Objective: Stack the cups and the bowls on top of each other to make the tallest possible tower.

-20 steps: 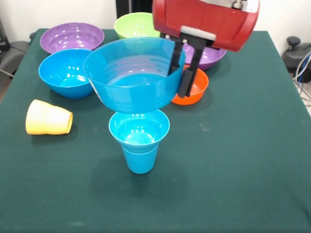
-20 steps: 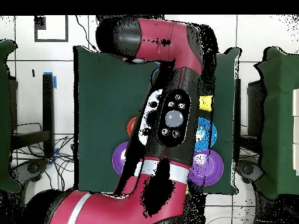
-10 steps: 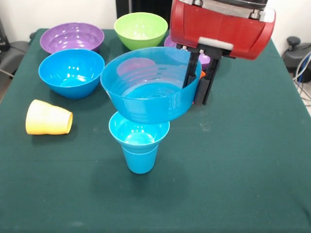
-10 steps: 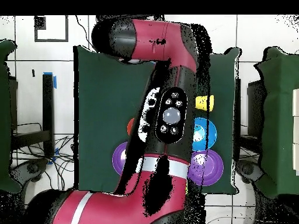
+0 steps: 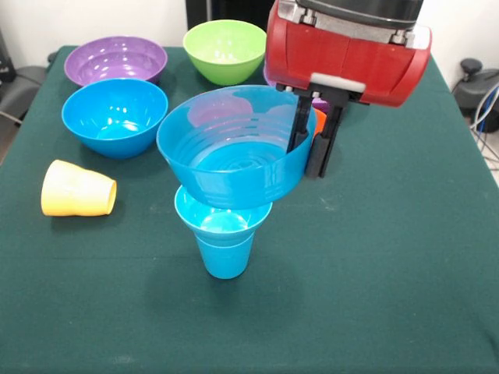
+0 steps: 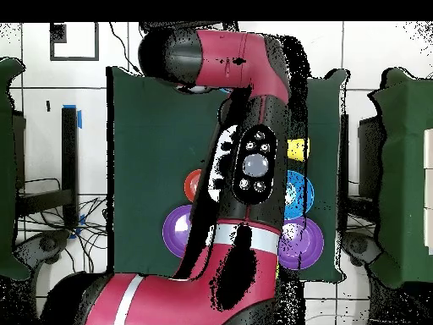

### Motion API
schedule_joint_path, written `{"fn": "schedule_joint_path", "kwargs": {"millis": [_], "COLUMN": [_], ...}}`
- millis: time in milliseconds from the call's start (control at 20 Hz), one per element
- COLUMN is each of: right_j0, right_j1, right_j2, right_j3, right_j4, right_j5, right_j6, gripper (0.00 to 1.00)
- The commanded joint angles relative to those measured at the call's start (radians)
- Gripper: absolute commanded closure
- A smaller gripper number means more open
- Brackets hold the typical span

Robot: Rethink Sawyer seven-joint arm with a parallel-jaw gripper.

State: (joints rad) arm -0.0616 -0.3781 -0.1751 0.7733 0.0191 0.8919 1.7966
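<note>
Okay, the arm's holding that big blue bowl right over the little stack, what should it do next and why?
Probably ease the big blue bowl straight down, then let go. The gripper pinches its right rim, one jaw inside and one outside. In the front view the bowl's bottom sits at the mouth of the small blue bowl nested in the blue cup, roughly centred; whether they touch is unclear.

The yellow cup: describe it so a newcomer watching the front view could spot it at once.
Start at the green table and go to its left side, just below the loose blue bowl. The yellow cup lies there on its side, mouth pointing left, apart from everything else. It is the only yellow piece and the only one tipped over; the blue cup stands upright.
</note>
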Motion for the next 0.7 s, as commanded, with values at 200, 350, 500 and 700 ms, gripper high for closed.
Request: {"fn": "schedule_joint_path", "kwargs": {"millis": [200, 350, 500, 700], "right_j0": [-0.021, -0.021, -0.021, -0.015], "right_j1": [0.024, 0.028, 0.03, 0.032], "right_j2": [0.119, 0.117, 0.119, 0.111], "right_j3": [0.091, 0.088, 0.089, 0.092], "right_j4": [-0.115, -0.126, -0.133, -0.142], "right_j5": [-0.003, 0.0, -0.008, -0.017], "right_j6": [-0.251, -0.238, -0.22, -0.187], "gripper": [1.0, 1.0, 1.0, 1.0]}}
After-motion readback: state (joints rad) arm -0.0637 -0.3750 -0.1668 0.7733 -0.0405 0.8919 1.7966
